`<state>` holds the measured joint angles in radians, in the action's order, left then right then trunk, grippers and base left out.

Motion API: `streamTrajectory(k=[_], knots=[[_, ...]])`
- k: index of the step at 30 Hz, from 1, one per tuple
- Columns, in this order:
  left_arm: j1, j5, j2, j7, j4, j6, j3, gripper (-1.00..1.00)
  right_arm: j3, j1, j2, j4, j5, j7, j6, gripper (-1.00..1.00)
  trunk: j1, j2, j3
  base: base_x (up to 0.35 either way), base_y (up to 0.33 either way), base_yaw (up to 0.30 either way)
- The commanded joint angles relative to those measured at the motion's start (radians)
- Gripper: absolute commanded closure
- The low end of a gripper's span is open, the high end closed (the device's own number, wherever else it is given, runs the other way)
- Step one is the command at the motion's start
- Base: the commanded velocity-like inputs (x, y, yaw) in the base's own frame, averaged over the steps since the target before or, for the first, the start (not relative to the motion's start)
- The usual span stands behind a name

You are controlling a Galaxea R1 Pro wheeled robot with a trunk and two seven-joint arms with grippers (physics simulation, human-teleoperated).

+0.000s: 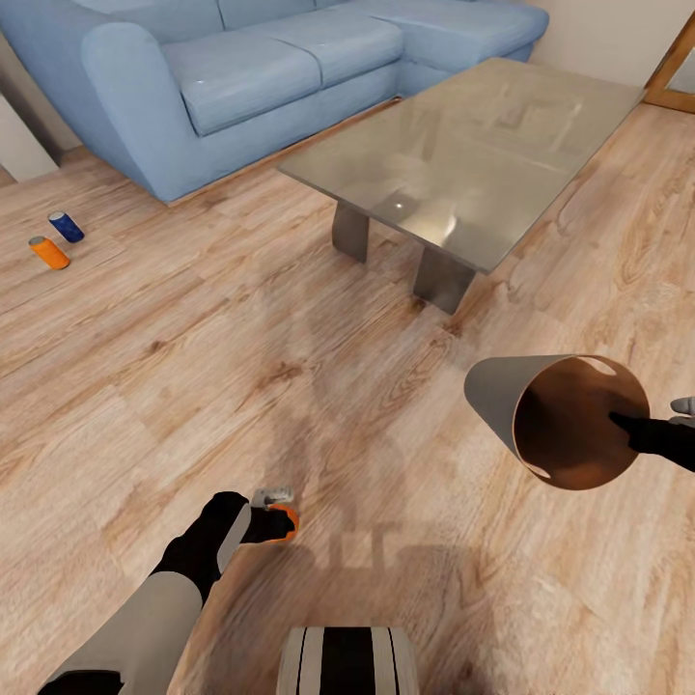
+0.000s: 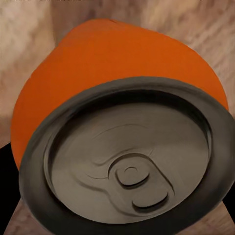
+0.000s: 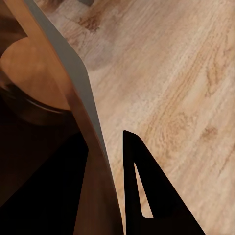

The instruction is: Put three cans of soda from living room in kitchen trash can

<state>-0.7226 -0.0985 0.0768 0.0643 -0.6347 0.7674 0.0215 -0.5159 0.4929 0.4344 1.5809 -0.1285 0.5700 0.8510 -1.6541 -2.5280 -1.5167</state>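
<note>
An orange soda can (image 1: 286,519) is pinched by the left pincer (image 1: 275,522) at 7 o'clock. The copper-brown trash can's (image 1: 541,410) rim is clamped by the right pincer (image 1: 645,431) at 4 o'clock.

A: Where's the sofa (image 1: 270,68)?
B: At eleven o'clock, the low table (image 1: 463,154) before it at one.
A: The cans?
B: Two cans (image 1: 58,239) on the floor (image 1: 193,367) at ten, left of the sofa.

I see even, soft daylight with no hard glare. The glass table (image 1: 473,159) throws pale reflections, and my own faint shadow lies on the near wood floor (image 1: 290,319). Renders look slightly soft; the left wrist's orange can (image 2: 117,98) bulges from closeness.
</note>
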Motion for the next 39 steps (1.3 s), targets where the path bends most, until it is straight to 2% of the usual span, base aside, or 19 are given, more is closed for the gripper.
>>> streamTrajectory(k=[1,5,24,30,33,35,37,39], knots=[[0.000,0.004,0.000,0.000,0.000,0.000,0.000,1.00,0.000,0.000,0.000,0.001,-0.022,0.005,0.005,1.00,0.000,0.000,0.000,0.000,0.000,0.000],[0.000,0.004,0.001,-0.001,0.000,0.000,0.000,1.00,0.000,0.000,0.000,0.001,-0.022,0.005,0.005,1.00,0.000,0.000,0.000,0.000,0.000,0.000],[0.000,0.006,0.001,0.003,-0.009,0.009,0.000,1.00,0.033,-0.002,-0.005,-0.002,-0.022,0.004,0.005,1.00,0.009,0.004,0.074,0.000,0.000,0.000],[0.001,0.004,-0.002,0.006,-0.035,0.020,0.000,1.00,0.067,-0.002,-0.005,-0.002,-0.022,0.001,0.008,1.00,0.011,0.006,0.097,0.000,0.000,0.000],[0.002,0.003,-0.004,0.009,-0.102,0.052,0.000,1.00,0.100,-0.002,-0.005,-0.004,-0.021,0.001,0.016,1.00,0.013,0.006,0.108,0.000,0.000,0.000],[0.006,0.000,-0.006,0.015,-0.208,0.095,0.000,1.00,0.136,-0.003,-0.005,-0.005,-0.021,0.001,0.019,1.00,0.014,0.007,0.116,0.000,0.000,0.000],[0.007,-0.002,-0.007,0.018,-0.266,0.119,-0.001,1.00,0.153,-0.003,-0.005,-0.006,-0.021,0.000,0.021,1.00,0.014,0.007,0.124,0.000,0.000,0.000],[0.013,-0.004,-0.008,0.022,-0.389,0.171,-0.001,1.00,0.189,-0.003,-0.006,-0.009,-0.022,0.000,0.022,1.00,0.015,0.008,0.132,0.000,0.000,0.000]])
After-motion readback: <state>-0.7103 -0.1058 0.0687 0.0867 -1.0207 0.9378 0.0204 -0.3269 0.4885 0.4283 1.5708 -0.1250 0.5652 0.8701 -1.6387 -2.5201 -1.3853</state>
